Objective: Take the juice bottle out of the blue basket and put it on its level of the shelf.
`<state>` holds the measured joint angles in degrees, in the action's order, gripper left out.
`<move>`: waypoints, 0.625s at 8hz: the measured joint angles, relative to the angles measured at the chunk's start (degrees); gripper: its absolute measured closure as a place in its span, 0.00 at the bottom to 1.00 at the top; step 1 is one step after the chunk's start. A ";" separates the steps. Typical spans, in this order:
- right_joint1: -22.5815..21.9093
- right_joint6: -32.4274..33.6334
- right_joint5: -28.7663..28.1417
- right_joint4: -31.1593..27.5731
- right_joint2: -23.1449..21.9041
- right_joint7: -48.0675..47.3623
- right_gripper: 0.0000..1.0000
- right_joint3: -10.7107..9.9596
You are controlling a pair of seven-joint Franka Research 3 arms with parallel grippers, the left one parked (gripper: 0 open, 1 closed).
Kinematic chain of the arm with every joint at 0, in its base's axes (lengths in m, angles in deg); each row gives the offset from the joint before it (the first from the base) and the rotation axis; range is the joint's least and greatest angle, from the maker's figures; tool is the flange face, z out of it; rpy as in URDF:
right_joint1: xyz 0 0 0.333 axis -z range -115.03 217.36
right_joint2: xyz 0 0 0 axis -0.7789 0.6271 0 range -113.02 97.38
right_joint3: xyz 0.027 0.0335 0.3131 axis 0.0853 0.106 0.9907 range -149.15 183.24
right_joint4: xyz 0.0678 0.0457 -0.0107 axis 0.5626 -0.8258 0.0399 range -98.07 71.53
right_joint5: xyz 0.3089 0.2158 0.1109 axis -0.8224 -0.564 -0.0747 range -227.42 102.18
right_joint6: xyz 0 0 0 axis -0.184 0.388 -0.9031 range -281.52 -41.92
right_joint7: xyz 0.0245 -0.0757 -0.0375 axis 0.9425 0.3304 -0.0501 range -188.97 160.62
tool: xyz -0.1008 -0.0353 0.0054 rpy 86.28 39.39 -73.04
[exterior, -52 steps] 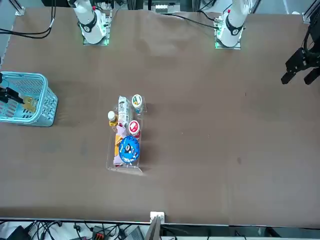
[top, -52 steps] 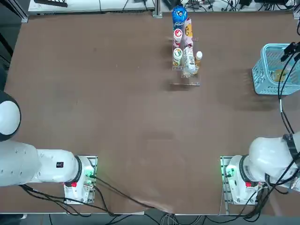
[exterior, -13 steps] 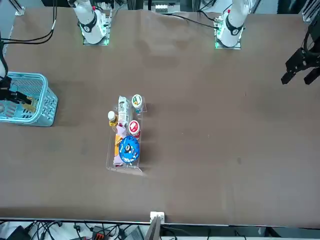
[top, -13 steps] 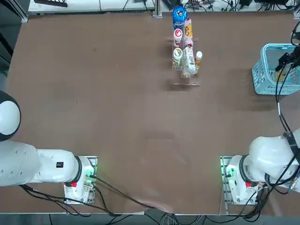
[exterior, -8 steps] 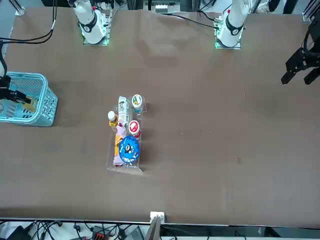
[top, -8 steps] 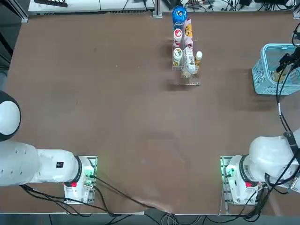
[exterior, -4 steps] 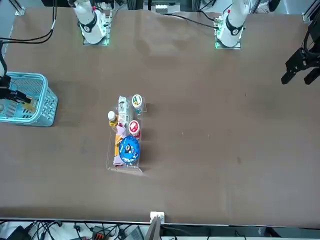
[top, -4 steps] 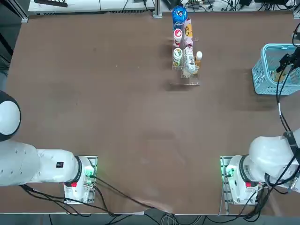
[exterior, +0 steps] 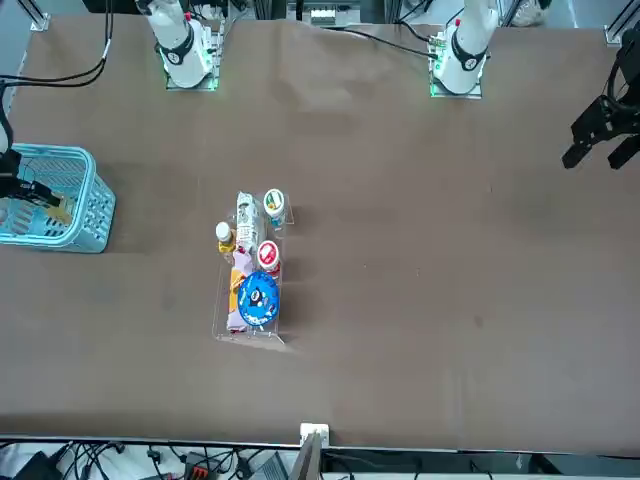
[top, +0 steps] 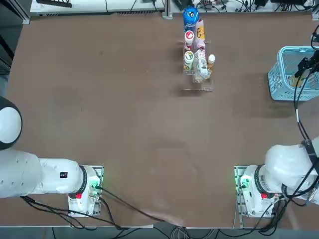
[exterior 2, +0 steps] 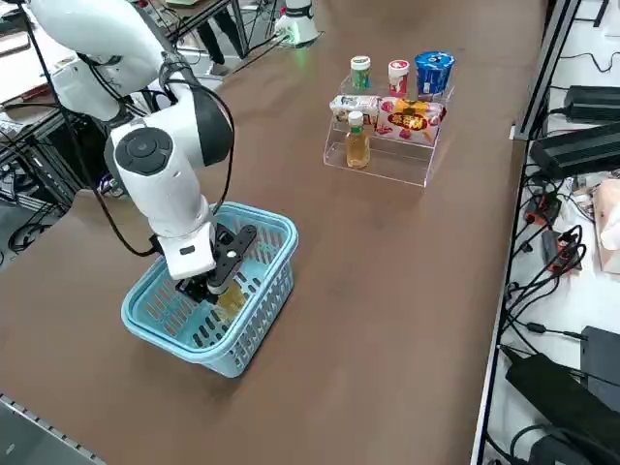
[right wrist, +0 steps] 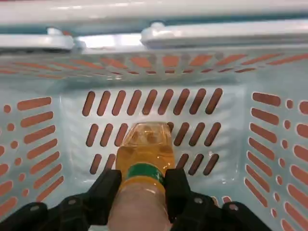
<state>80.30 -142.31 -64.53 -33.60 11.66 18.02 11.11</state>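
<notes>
My right gripper point(right wrist: 143, 192) reaches down inside the blue basket point(exterior 2: 269, 225). Its two fingers point(right wrist: 108, 188) sit tight against both sides of the juice bottle point(right wrist: 144, 155), near its neck. The bottle's amber body points at the basket's slotted wall. From the side, the gripper point(exterior 2: 219, 284) holds the bottle point(exterior 2: 231, 301) low in the basket. Overhead, the gripper point(top: 304, 65) is over the basket point(top: 279, 74) at the table's right edge. The clear stepped shelf point(top: 198, 85) stands at the far middle. A twin juice bottle point(top: 211, 60) is on its low step.
The shelf point(exterior 2: 387, 163) also carries a blue-lidded cup point(exterior 2: 433, 73), small capped bottles point(exterior 2: 360, 70) and wrapped snack packets lying on their sides point(exterior 2: 355, 105). Black cables point(top: 298, 107) run from my arm over the basket's near side. Brown tabletop point(top: 149, 124) lies between basket and shelf.
Since 6.5 s ago the right gripper has shifted slightly within the basket, toward the robot. Over the last second its fingers have closed on the bottle.
</notes>
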 joint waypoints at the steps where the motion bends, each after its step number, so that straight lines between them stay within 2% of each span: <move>1: -0.01 0.01 0.00 0.02 -0.28 0.58 0.46 0.04; 3: -0.09 2.13 0.00 0.82 -2.02 2.62 0.46 0.40; 5: -0.36 9.37 0.02 4.33 -5.30 3.33 0.46 1.05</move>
<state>79.94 -132.93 -64.51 -29.27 6.36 21.35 12.16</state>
